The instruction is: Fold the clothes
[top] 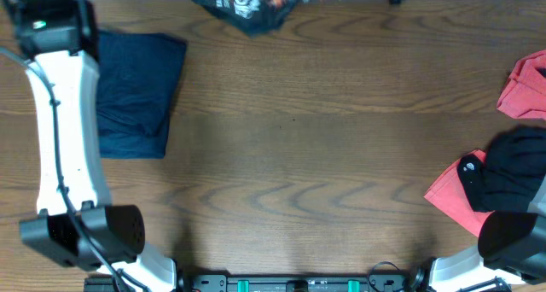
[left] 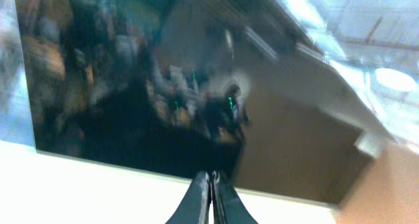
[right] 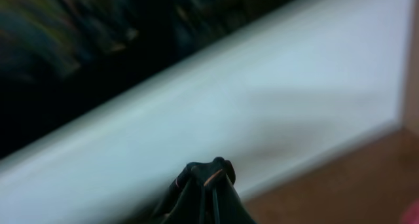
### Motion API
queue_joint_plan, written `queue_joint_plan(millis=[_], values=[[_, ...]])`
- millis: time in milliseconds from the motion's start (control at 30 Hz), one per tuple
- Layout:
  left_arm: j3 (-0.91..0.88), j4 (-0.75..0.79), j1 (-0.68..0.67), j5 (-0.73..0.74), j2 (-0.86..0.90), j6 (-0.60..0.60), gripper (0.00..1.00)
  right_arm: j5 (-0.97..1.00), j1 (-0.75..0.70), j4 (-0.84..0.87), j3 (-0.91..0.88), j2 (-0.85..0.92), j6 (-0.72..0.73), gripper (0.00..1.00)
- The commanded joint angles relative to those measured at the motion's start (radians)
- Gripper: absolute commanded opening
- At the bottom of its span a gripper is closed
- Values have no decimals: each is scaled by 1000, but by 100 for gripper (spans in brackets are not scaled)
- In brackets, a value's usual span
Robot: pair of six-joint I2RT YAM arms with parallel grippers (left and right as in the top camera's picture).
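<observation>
— Clothes on the brown wooden bench (top: 299, 155)?
— One folded navy garment (top: 136, 91) left, one black orange-patterned jersey (top: 247, 6) at the far edge, two coral-red pieces (top: 525, 87) (top: 448, 194) and one plain black garment (top: 512, 168) right.
— Hands?
— My left hand (left: 210, 176): closed, empty; right hand (right: 207, 166): closed on the black patterned jersey.

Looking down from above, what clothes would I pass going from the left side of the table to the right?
The navy garment → black patterned jersey → plain black garment and the coral-red pieces.
</observation>
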Motion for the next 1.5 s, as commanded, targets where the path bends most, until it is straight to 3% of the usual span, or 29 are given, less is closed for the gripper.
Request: queue_joint_plan(millis=[0, 133, 267, 367, 467, 667, 733, 767, 833, 933, 1167, 1467], values=[[0, -245, -6, 289, 19, 52, 6, 89, -14, -150, 5, -4, -64, 1], [-2, -799, -11, 272, 23, 368, 6, 191, -14, -388, -5, 5, -133, 1], [-28, -1175, -23, 150, 23, 573, 6, 201, -14, -543, -36, 8, -198, 1], [-64, -1326, -47, 118, 23, 636, 6, 201, -13, -614, -67, 9, -206, 1], [-116, -1365, -98, 118, 23, 652, 6, 204, -13, -635, -97, 9, -227, 1], [-253, -1281, -249, 117, 24, 651, 6, 212, -13, -648, -122, 9, -239, 1], [-319, -1209, -309, 117, 24, 650, 17, 212, -13, -647, -122, 9, -239, 1], [-358, -1163, -341, 116, 24, 639, 30, 212, -13, -647, -122, 9, -239, 1], [-427, -1072, -393, 98, 24, 587, 44, 212, -13, -650, -122, 9, -239, 1], [-536, -899, -466, 0, 26, 424, 62, 211, -13, -652, -122, 9, -239, 1], [-654, -541, -591, -113, 98, 271, 66, 211, -13, -659, -122, 9, -239, 1], [-651, -243, -629, -21, 353, 186, 66, 211, -11, -668, -122, 9, -239, 1]])
